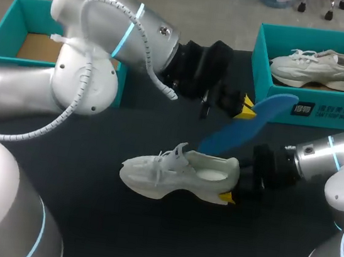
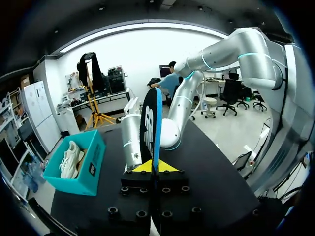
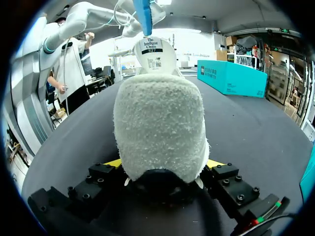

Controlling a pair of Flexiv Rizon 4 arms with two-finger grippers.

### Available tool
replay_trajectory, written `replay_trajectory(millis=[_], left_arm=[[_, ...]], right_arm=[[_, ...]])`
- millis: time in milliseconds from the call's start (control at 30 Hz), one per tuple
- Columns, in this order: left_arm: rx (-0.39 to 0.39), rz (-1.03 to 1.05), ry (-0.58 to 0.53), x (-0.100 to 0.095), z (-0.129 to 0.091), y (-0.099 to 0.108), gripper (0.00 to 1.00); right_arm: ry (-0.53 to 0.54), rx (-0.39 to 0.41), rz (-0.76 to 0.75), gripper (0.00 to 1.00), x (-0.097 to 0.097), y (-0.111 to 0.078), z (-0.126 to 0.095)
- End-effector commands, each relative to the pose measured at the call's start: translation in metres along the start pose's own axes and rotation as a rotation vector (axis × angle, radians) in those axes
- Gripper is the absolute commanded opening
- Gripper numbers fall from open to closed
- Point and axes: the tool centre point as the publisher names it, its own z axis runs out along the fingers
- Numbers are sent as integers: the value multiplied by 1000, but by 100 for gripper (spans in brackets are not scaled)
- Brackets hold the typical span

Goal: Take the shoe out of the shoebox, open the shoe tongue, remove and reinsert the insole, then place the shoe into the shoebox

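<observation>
1. The table (image 1: 145,239) is dark.
2. The left arm (image 1: 108,31) crosses to mid-table. The right arm (image 1: 333,156) enters low from the right.
3. Two teal boxes stand at the far edge, well apart.
   - Left box (image 1: 30,4): bare cardboard floor only.
   - Right box (image 1: 327,108) (image 2: 91,167): one white spare shoe (image 1: 316,65) (image 2: 71,160), upright, lying along the box's length, toe to the left.
4. The shoe (image 1: 172,173) (image 3: 160,123) is at mid-table, outside both boxes. It is white with a chunky sole, white laces and a fleecy heel, with the tongue raised. It is upright, opening upward. Its long axis runs left to right, toe to the left and heel to the right.
5. The right gripper (image 1: 228,196) (image 3: 165,162) clamps the heel, one yellow tip on each side.
6. The insole (image 1: 255,123) (image 2: 151,128) is blue and out of the shoe. It slants from above down toward the tongue. Contact cannot be determined.
7. The left gripper (image 1: 244,106) (image 2: 153,166) pinches the insole near its middle between both fingers.
</observation>
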Motion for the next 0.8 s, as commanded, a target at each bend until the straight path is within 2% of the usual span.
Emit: replay_trajectory(millis=[33, 333, 467, 533, 800], left_arm=[[-15, -52, 1, 4, -12, -8, 0], [176, -234, -44, 5, -20, -19, 0], [214, -326, -47, 0, -14, -18, 0], [217, -326, -50, -3, -11, -18, 0], [313, -338, -49, -25, -5, -18, 0]], right_arm=[[-1, 4, 1, 0, 0, -1, 4], [-1, 4, 1, 0, 0, -1, 4], [-1, 4, 1, 0, 0, -1, 4], [-1, 4, 1, 0, 0, -1, 4], [-1, 4, 1, 0, 0, -1, 4]])
